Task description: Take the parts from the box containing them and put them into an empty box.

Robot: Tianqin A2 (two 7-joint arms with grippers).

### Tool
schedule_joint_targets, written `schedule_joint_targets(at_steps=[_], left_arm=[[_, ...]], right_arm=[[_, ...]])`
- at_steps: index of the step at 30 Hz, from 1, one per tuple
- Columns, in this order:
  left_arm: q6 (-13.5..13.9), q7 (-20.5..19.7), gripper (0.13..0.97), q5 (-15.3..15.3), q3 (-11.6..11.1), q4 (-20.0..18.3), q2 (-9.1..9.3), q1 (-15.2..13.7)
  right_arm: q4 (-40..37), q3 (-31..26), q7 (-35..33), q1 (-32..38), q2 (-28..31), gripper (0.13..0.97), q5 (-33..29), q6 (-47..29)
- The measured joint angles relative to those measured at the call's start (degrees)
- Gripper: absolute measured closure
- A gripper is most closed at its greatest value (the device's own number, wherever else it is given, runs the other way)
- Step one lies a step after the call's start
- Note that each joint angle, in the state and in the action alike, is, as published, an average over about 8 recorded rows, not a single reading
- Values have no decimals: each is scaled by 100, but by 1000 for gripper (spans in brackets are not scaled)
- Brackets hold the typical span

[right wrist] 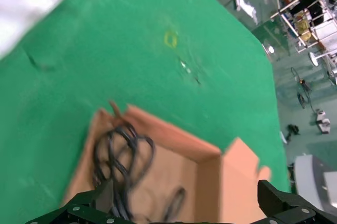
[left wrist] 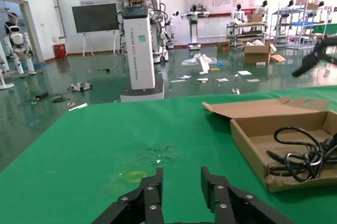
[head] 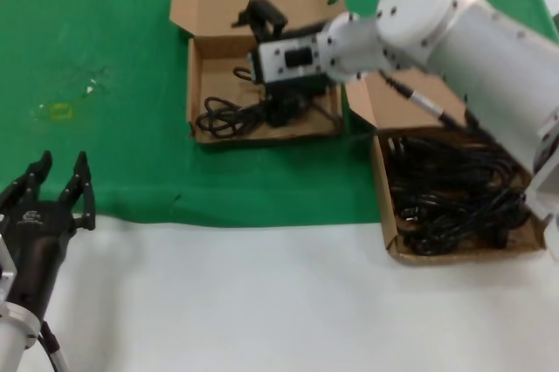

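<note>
Right gripper (head: 278,103), jaws spread wide and holding nothing, hangs over the wide box (head: 199,97) at upper centre, where 1 cord (head: 229,116) lies delivered. Remaining cords (head: 454,184) fill the squarish box (head: 383,189) at right. Left gripper (head: 54,182) idles at lower left, jaws apart and holding nothing.

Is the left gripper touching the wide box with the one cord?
Apart. The head view shows green cloth between the left gripper and the wide box.
</note>
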Motion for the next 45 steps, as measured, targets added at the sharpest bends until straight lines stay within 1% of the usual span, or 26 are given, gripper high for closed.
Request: schedule_joint_targets(at_steps=[4, 5, 13, 17, 25, 26, 34, 35, 43, 45], left_arm=[[0, 0, 792, 0, 0, 0, 0, 0], [0, 0, 792, 0, 0, 0, 0, 0], [0, 0, 604, 0, 0, 0, 0, 0], [0, 0, 604, 0, 0, 0, 0, 0], [0, 0, 382, -1, 0, 0, 0, 0], [0, 0, 382, -1, 0, 0, 0, 0], [0, 0, 228, 0, 0, 0, 0, 0], [0, 0, 228, -1, 0, 0, 0, 0], [0, 4, 146, -1, 0, 0, 0, 0], [0, 4, 146, -1, 0, 0, 0, 0]], right_arm=[[341, 294, 151, -376, 77, 132, 7, 166], [436, 376, 194, -481, 98, 132, 9, 212], [1231, 1063, 549, -1359, 277, 129, 24, 599], [1644, 1419, 730, -1814, 369, 129, 32, 798], [2463, 2126, 1096, -2719, 554, 129, 48, 1199], [2567, 2215, 1142, -2833, 577, 129, 50, 1249], [3376, 2914, 1500, -3725, 759, 129, 66, 1642], [3476, 3003, 1544, -3839, 782, 129, 68, 1691], [4298, 3709, 1911, -4747, 967, 129, 83, 2091], [4505, 3888, 2001, -4975, 1013, 129, 87, 2189]])
